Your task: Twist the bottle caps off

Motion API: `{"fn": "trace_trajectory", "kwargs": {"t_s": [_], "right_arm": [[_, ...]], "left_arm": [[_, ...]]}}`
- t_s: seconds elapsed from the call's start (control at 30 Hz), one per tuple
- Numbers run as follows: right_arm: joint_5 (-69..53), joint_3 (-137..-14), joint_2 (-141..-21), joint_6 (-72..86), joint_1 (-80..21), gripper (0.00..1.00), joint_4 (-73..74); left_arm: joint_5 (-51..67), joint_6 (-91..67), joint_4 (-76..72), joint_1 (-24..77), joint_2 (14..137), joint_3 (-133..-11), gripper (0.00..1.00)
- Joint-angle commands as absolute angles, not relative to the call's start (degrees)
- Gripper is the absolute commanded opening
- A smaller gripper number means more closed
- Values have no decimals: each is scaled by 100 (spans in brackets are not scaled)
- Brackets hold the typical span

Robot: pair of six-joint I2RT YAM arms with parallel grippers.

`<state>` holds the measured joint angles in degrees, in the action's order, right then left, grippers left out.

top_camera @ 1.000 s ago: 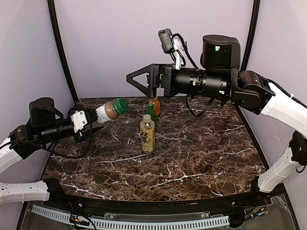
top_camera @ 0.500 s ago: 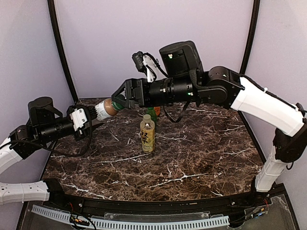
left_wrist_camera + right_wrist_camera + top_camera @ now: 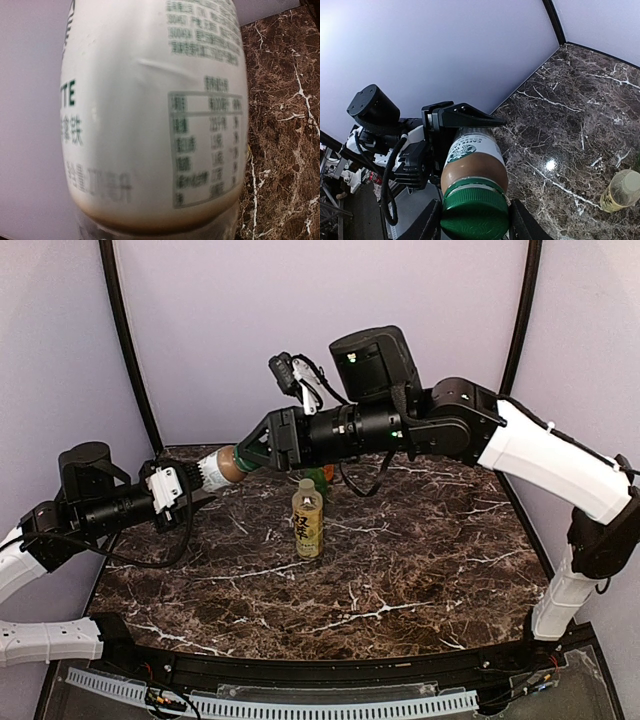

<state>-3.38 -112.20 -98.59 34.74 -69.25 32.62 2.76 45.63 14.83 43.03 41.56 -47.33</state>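
**Top:** left gripper [image 3: 200,480] is clamped on the clear bottle [image 3: 218,470], held near horizontal above the left side of the table [image 3: 420,570], cap end pointing right. Right gripper [image 3: 245,453] is over the cap end and the cap is partly visible between its fingers. Jaws are narrowed to about cap width. Yellow bottle [image 3: 307,525] stands mid-table. Green bottle [image 3: 316,477] is just behind it. Orange bottle [image 3: 327,473] is mostly hidden behind the right arm.

**Left wrist:** white label of the clear bottle [image 3: 150,115] fills the frame, with a brown liquid line at the bottom. Own jaws not visible here.

**Right wrist:** green cap [image 3: 475,212] sits between the fingers [image 3: 430,225], which are still closing on it. Left gripper [image 3: 470,135] grips the bottle body behind. Yellow bottle [image 3: 621,189] is at lower right, on the marble.

**Vs earlier:**
- 1.0 s ago the right gripper was high, spread wide and well apart from the bare cap.
- 0.5 s ago it was at the cap with the jaws wider.
- Now it is closing in.
- Left arm and the standing bottles are unchanged.
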Motion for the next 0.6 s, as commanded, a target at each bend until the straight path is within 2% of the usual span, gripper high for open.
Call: {"fn": "trace_trajectory", "kwargs": {"t_s": [0.0, 0.13, 0.3, 0.4, 0.57], "right_arm": [[-551, -11466, -10017, 3357, -6872, 40, 3190], [-775, -11556, -10102, 3336, -6856, 29, 3203], [-993, -11573, -10128, 3162, -6848, 0, 3233], [-1384, -11548, -10107, 2462, -6882, 0, 3210], [-1102, -11271, -9973, 899, -7008, 0, 3305]], "left_arm": [[373, 4637, 1357, 4324, 4140, -4772, 1], [366, 4621, 1335, 4325, 4144, -4779, 1], [348, 4571, 1335, 4326, 4150, -4789, 1], [430, 4506, 1452, 4327, 4142, -4809, 1], [1074, 4541, 1997, 4320, 4123, -4863, 1]]}}
